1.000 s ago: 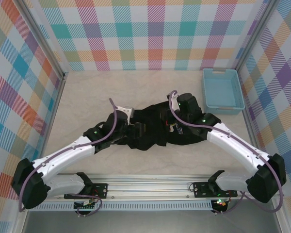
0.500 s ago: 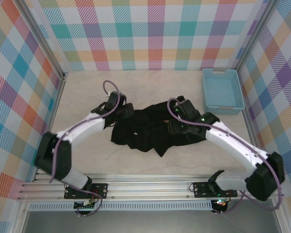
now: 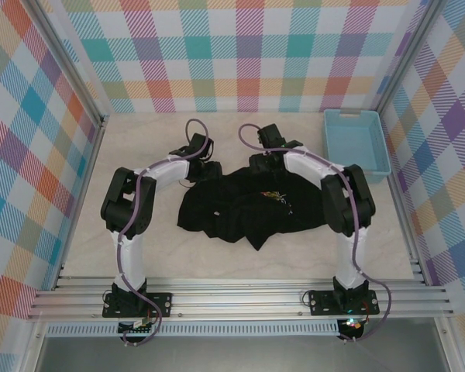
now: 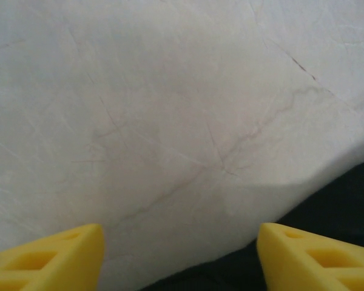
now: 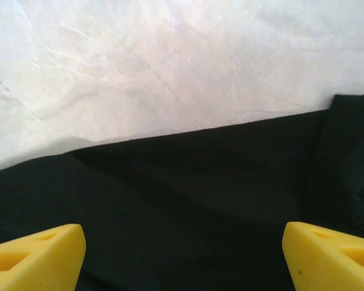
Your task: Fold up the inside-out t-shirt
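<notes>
The inside-out t-shirt [image 3: 236,211] is a black, crumpled heap in the middle of the table, with a small yellow-orange patch [image 3: 273,195] on top. My left gripper [image 3: 204,168] hangs at the shirt's far left edge. In the left wrist view it [image 4: 181,260] is open over bare table, and the cloth edge [image 4: 333,206] lies by the right finger. My right gripper [image 3: 261,162] is at the shirt's far edge. In the right wrist view it [image 5: 182,254] is open just above black cloth [image 5: 200,182], holding nothing.
A light-blue plastic basket [image 3: 357,144] stands at the back right, close to the right arm's elbow. Checked walls close in the pale table [image 3: 139,256] on three sides. A metal rail [image 3: 232,298] runs along the near edge.
Both arms have swung from the shirt's near middle to its far edge. The right gripper has opened and let go of the cloth. The shirt now lies wider and flatter.
</notes>
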`<action>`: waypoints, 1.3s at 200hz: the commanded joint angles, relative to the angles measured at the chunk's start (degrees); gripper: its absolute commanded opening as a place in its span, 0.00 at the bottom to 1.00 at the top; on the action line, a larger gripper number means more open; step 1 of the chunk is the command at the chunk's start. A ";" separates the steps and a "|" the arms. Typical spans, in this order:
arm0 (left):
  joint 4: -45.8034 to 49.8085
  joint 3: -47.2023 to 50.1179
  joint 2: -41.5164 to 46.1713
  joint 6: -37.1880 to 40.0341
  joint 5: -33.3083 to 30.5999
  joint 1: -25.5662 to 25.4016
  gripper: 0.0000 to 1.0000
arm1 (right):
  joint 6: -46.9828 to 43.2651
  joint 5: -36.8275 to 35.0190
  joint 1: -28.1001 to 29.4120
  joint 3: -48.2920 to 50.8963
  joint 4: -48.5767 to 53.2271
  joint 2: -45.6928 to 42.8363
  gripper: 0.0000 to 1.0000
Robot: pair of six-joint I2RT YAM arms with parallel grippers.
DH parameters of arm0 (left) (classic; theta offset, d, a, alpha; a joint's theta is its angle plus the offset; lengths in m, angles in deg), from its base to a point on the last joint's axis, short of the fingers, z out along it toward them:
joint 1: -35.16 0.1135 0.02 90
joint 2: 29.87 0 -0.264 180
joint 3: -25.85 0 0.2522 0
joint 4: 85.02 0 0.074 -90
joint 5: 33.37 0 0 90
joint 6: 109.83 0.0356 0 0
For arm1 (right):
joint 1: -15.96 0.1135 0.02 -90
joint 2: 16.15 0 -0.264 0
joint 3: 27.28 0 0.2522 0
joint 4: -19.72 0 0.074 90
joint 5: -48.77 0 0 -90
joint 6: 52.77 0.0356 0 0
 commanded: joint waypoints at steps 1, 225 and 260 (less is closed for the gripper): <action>1.59 -0.20 -1.10 0.84 2.40 0.42 0.53 | -2.60 0.79 -0.11 -3.81 4.24 3.30 0.86; -23.40 19.16 51.77 1.67 23.95 -0.82 0.00 | -3.82 8.90 -8.48 17.69 -10.92 -46.16 0.00; -19.13 44.59 61.02 1.15 24.74 -11.59 0.42 | 5.11 2.26 -8.42 37.94 -1.90 -57.44 0.26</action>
